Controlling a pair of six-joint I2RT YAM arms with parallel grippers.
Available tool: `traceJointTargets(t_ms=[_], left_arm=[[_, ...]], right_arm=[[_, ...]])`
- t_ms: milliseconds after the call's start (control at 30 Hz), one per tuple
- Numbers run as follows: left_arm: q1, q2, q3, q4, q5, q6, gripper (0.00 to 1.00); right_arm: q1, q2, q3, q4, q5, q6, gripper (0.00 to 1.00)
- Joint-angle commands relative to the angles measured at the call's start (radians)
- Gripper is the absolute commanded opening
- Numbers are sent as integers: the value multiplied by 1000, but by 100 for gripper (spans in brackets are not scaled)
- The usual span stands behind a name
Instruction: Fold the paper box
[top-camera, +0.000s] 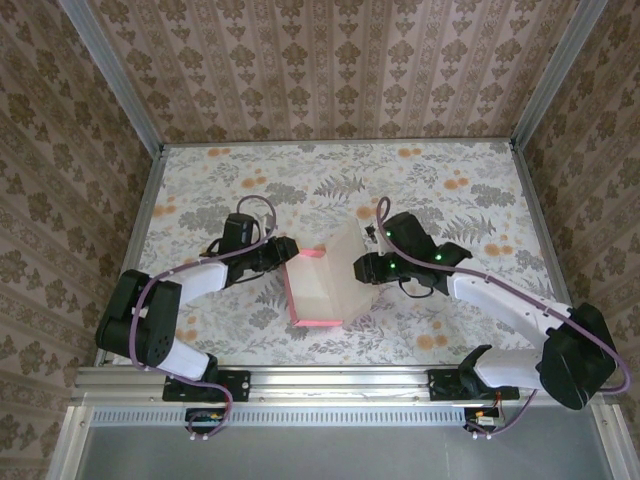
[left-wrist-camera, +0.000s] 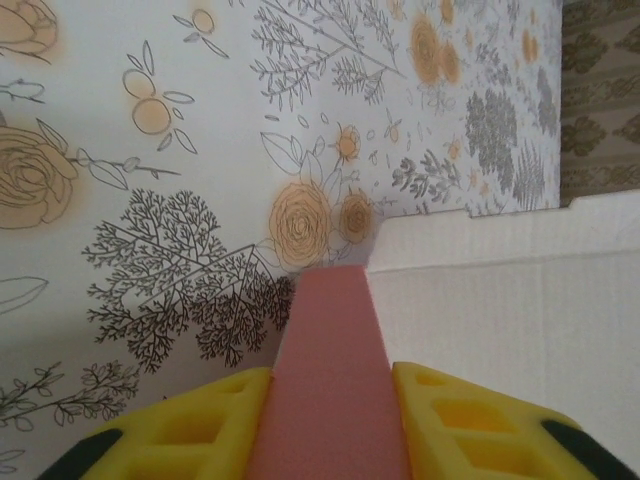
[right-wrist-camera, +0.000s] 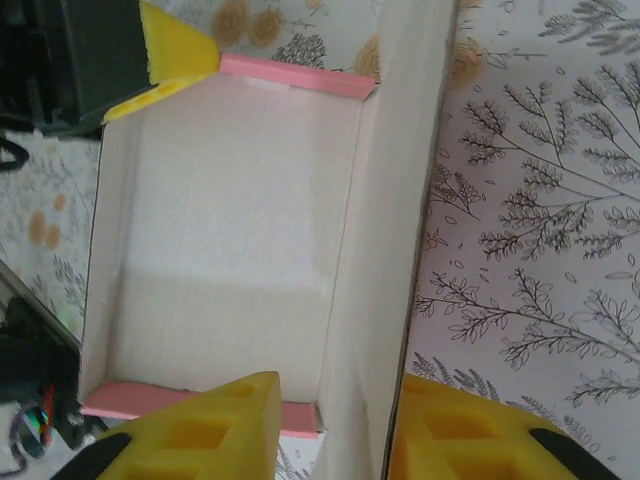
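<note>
Working with the paper box (top-camera: 318, 290) lying on the table (top-camera: 450, 180) between both arms, its long axis running away from the bases, you have its pink far wall (left-wrist-camera: 330, 340) between the fingers of the left gripper (top-camera: 282, 252). The right gripper (right-wrist-camera: 338, 385) is straddling the raised off-white right wall (right-wrist-camera: 385, 200); it is not clamping yet. The right wrist view is showing the white interior, which the left wrist view is also showing.
</note>
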Motion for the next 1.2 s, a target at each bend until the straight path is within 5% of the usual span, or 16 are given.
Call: traceJointTargets(t_ms=[0, 133, 300, 567, 800, 1167], left_arm=[[22, -22, -19, 95, 43, 18, 45], [57, -79, -29, 95, 97, 99, 65], [68, -199, 27, -95, 125, 341, 71], [47, -293, 57, -194, 168, 612, 66], [-45, -241, 11, -57, 141, 790, 60], [-69, -61, 183, -161, 244, 953, 58]], right_arm=[[-4, 32, 55, -84, -23, -98, 20], [-4, 46, 85, -131, -14, -146, 12], [-2, 48, 153, -280, -1, -266, 9], [-2, 54, 245, -430, -26, -417, 7], [-1, 84, 285, -490, -48, -478, 5], [16, 92, 295, -491, -16, -493, 5]])
